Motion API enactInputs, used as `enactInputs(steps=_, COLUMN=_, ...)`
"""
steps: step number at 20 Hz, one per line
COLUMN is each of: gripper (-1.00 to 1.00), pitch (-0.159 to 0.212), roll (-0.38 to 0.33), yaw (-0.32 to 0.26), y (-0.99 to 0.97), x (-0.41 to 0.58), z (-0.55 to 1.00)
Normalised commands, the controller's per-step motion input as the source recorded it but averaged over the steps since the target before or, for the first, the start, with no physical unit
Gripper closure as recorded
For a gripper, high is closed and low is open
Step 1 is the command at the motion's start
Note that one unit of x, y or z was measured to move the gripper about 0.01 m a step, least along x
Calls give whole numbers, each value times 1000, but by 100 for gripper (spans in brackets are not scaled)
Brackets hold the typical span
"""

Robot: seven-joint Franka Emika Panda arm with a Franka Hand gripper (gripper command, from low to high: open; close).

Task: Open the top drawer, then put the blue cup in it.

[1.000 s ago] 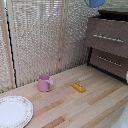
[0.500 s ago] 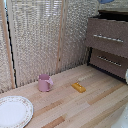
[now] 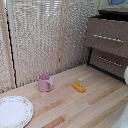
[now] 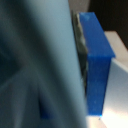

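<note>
The dark brown dresser stands at the exterior view's right. Its top drawer [image 3: 107, 38] looks open, with the long silver bar handle across its front. A pale blue rounded shape [image 3: 116, 2], likely the blue cup, is cut off by the frame edge above the dresser top. My gripper does not show in the exterior view. The wrist view is badly blurred. A bright blue block-like finger [image 4: 98, 60] stands beside a large grey-blue surface [image 4: 40, 60] very close to the lens. The jaws hold the blue cup.
A pink mug [image 3: 45, 82] stands on the light wooden table [image 3: 70, 107] with a small yellow block [image 3: 78, 87] near it. A white plate [image 3: 14, 111] lies at the front left. The lower drawer [image 3: 108, 61] is shut. Slatted blinds [image 3: 40, 35] form the back wall. A white shape [image 3: 126, 75] shows at the right edge.
</note>
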Motion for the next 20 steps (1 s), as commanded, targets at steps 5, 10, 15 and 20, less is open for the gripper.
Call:
enactInputs(steps=5, gripper=100, pitch=-5, roll=84, yaw=-15, y=-166, x=-117, z=-183)
enactInputs(steps=10, gripper=100, pitch=0, roll=142, yaw=-8, y=45, x=-318, z=-141)
enactInputs(steps=15, gripper=100, pitch=0, roll=158, yaw=-6, y=116, x=-215, z=-125)
enactInputs(steps=20, gripper=-100, pitch=-125, roll=-21, yaw=-66, y=6, x=202, z=335)
